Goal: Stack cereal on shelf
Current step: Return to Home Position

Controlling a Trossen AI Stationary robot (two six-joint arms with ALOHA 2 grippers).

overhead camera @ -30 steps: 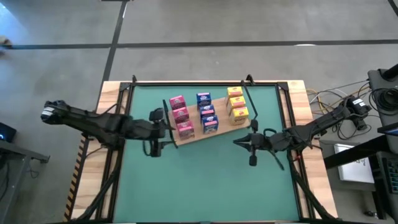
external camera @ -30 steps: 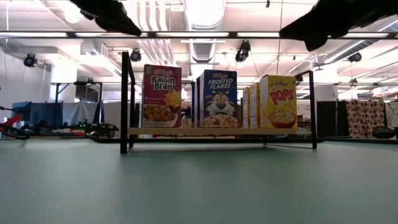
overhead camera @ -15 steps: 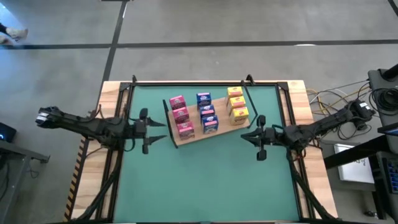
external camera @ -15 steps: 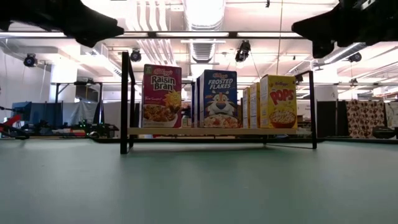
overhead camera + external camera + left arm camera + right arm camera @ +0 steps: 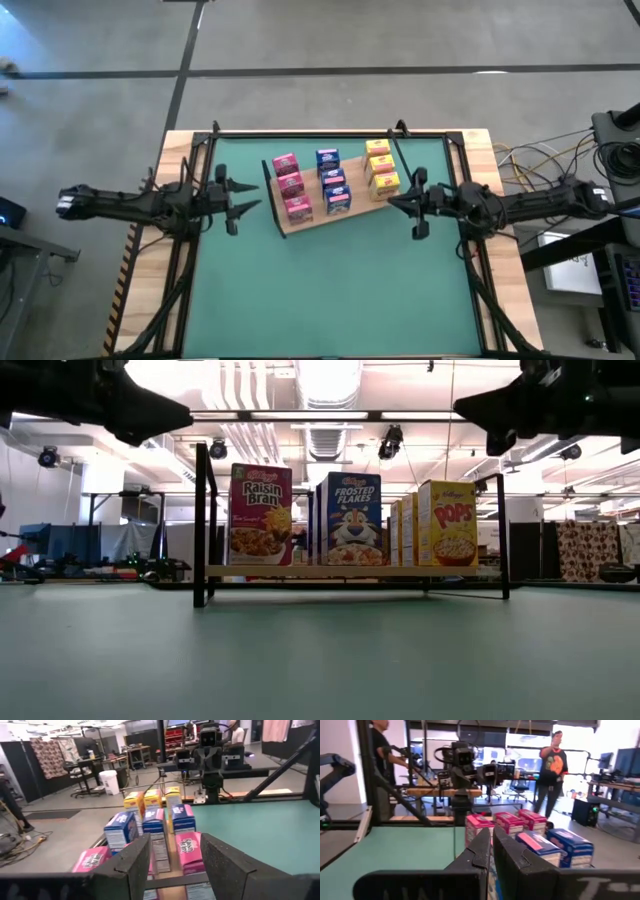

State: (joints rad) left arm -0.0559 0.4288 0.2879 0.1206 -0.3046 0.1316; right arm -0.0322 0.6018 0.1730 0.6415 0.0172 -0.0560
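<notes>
Between my two tools sits the shelf (image 5: 362, 206), angled on the desk (image 5: 330, 290), carrying nine cereal boxes upright in three rows: pink boxes (image 5: 290, 184) nearest my left tool (image 5: 243, 197), blue boxes (image 5: 332, 183) in the middle, yellow boxes (image 5: 381, 169) nearest my right tool (image 5: 392, 201). My left tool hangs above the desk just off the shelf's pink end, pointing at the boxes, fingers (image 5: 131, 864) partly open and holding nothing. My right tool hovers just off the yellow end, facing the boxes, fingers (image 5: 479, 851) drawn narrow, almost touching, gripping nothing. Both hang apart from the shelf.
</notes>
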